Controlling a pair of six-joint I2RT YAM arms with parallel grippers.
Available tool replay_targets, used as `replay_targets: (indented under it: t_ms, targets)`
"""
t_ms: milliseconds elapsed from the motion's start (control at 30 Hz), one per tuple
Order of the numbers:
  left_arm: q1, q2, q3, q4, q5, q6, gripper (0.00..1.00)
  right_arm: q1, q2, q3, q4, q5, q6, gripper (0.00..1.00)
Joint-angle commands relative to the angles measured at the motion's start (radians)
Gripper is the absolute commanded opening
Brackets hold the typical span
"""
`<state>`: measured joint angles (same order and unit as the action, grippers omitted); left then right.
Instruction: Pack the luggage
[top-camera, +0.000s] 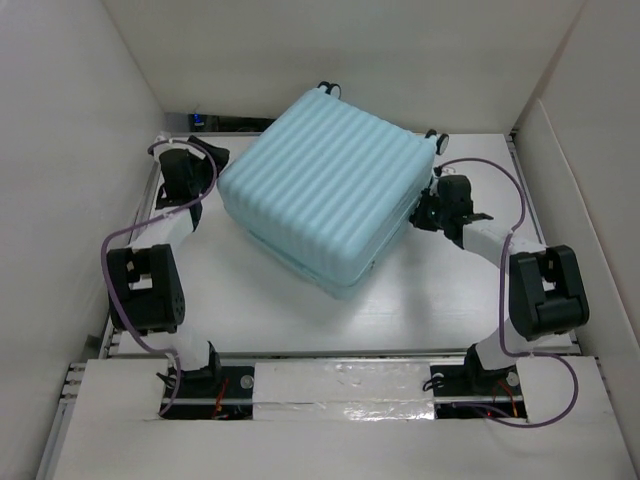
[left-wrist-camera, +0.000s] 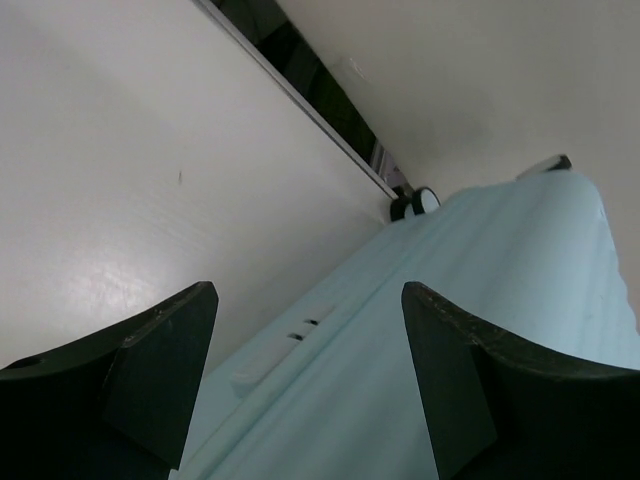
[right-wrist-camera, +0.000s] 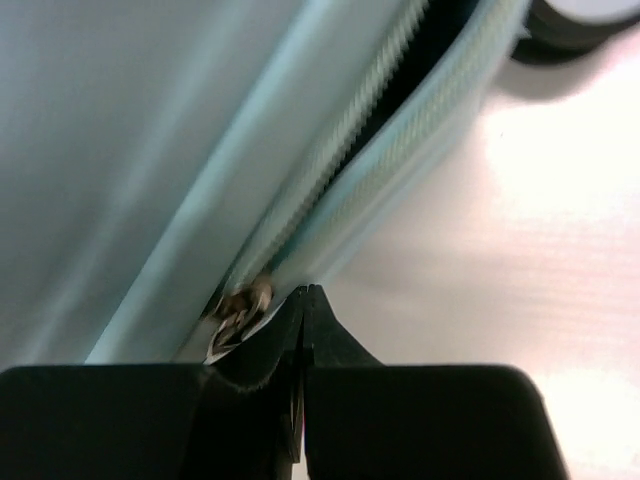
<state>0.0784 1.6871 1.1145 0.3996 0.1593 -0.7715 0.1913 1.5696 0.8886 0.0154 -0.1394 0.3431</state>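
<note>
The luggage (top-camera: 320, 185), a pale aqua ribbed suitcase, lies flat and folded shut in the middle of the table. My left gripper (top-camera: 212, 170) is open and empty at its left corner. In the left wrist view (left-wrist-camera: 310, 340) its jaws stand wide, and the suitcase's side wall (left-wrist-camera: 400, 330) runs between them. My right gripper (top-camera: 425, 213) is shut at the suitcase's right side. Its tips (right-wrist-camera: 308, 295) sit right beside the metal zipper slider (right-wrist-camera: 240, 305). The slider's tab hangs left of the fingers. Beyond the slider the zipper (right-wrist-camera: 380, 110) gapes open.
White walls enclose the table on three sides. Caster wheels (top-camera: 330, 90) (top-camera: 437, 137) stick out at the suitcase's far edge, and one shows in the left wrist view (left-wrist-camera: 415, 200). A dark gap runs along the back wall (left-wrist-camera: 300, 70).
</note>
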Motion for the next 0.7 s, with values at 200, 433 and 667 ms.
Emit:
replay_targets:
  t_ms: [200, 433, 667]
  targets:
    - [-0.072, -0.322, -0.17, -0.03, -0.033, -0.063, 0.76, -0.025, -0.072, 0.059, 0.252, -0.186, 0.022, 0.28]
    - [-0.028, -0.646, -0.134, -0.162, -0.219, -0.042, 0.88, -0.053, -0.245, -0.069, 0.155, -0.169, 0.017, 0.71]
    - [-0.092, -0.961, -0.379, -0.205, -0.061, 0.032, 0.12, -0.007, -0.643, -0.396, 0.201, -0.224, 0.017, 0.03]
